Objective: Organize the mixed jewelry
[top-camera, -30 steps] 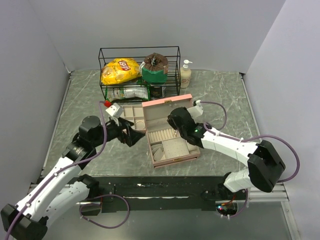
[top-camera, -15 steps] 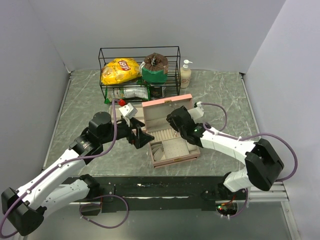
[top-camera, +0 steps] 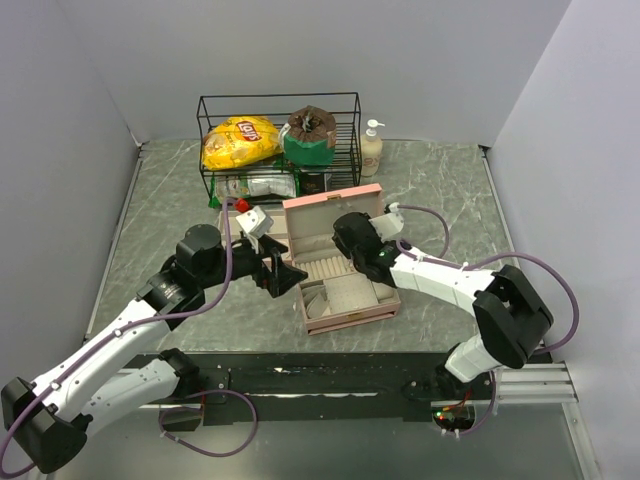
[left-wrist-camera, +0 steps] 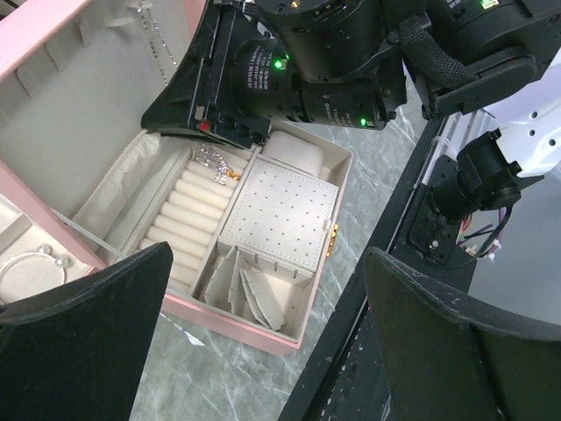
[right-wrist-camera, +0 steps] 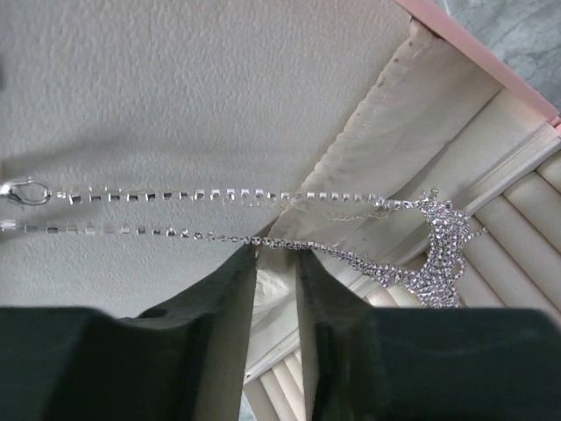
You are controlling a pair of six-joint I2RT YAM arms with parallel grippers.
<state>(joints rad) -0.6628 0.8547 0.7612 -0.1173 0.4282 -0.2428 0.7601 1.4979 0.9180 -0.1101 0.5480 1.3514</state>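
A pink jewelry box (top-camera: 352,316) stands open, its lid (top-camera: 330,215) upright. A silver rhinestone necklace (right-wrist-camera: 175,195) hangs down the lid's lining, and its sparkly cluster (right-wrist-camera: 438,254) rests on the ring rolls (left-wrist-camera: 188,215). My right gripper (right-wrist-camera: 278,253) is inside the box against the lid. Its jaws stand a narrow gap apart, and the lower chain strand crosses just over their tips. My left gripper (left-wrist-camera: 272,351) is wide open and empty, hovering by the box's left side. A pearl bracelet (left-wrist-camera: 35,259) lies in the beige tray (top-camera: 262,225).
A black wire basket (top-camera: 280,145) at the back holds a yellow chip bag (top-camera: 240,140) and a green package (top-camera: 308,148). A lotion bottle (top-camera: 371,150) stands beside it. The black rail (top-camera: 320,375) runs along the table's near edge.
My left gripper has swung right, up to the box's left side. The right gripper has edged slightly back toward the lid.
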